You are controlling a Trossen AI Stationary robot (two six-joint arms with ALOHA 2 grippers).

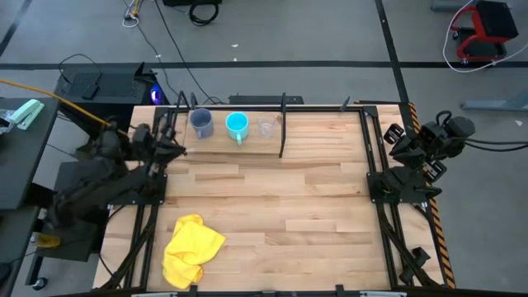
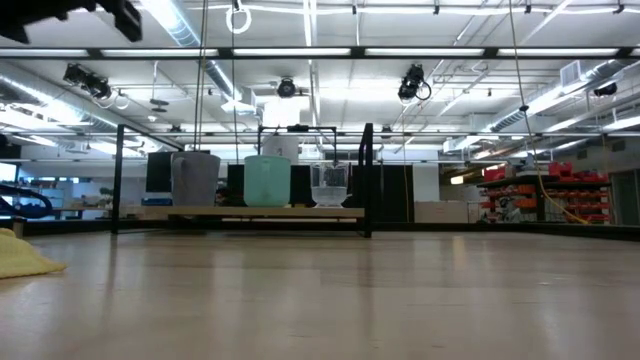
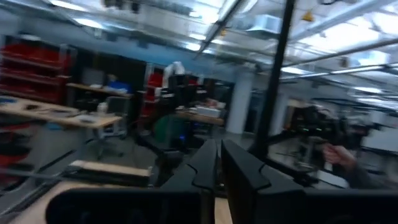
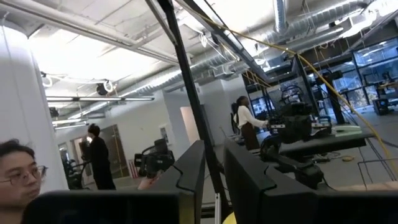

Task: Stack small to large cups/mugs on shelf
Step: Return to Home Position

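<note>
On the shelf (image 1: pixel 247 147) at the table's far edge three vessels stand upright in a row. From left to right they are a grey-blue mug (image 1: pixel 200 124), a bright cyan mug (image 1: pixel 237 125) and a smaller clear cup (image 1: pixel 266 128). The low view shows the grey-blue mug (image 2: pixel 195 178), the cyan mug (image 2: pixel 267 180) and the clear cup (image 2: pixel 329 185) on the shelf plank (image 2: pixel 250 212). My left gripper (image 1: pixel 177 147) hangs at the table's left edge, raised, its fingers (image 3: pixel 205 168) nearly together and empty. My right gripper (image 1: pixel 394 136) waits raised at the right edge, a narrow gap between its fingers (image 4: pixel 189 171), empty.
A crumpled yellow cloth (image 1: pixel 191 250) lies near the table's front left corner and shows at the left in the low view (image 2: pixel 25 258). Thin black posts (image 1: pixel 282 124) stand at the shelf's ends. People stand in the room beyond the table.
</note>
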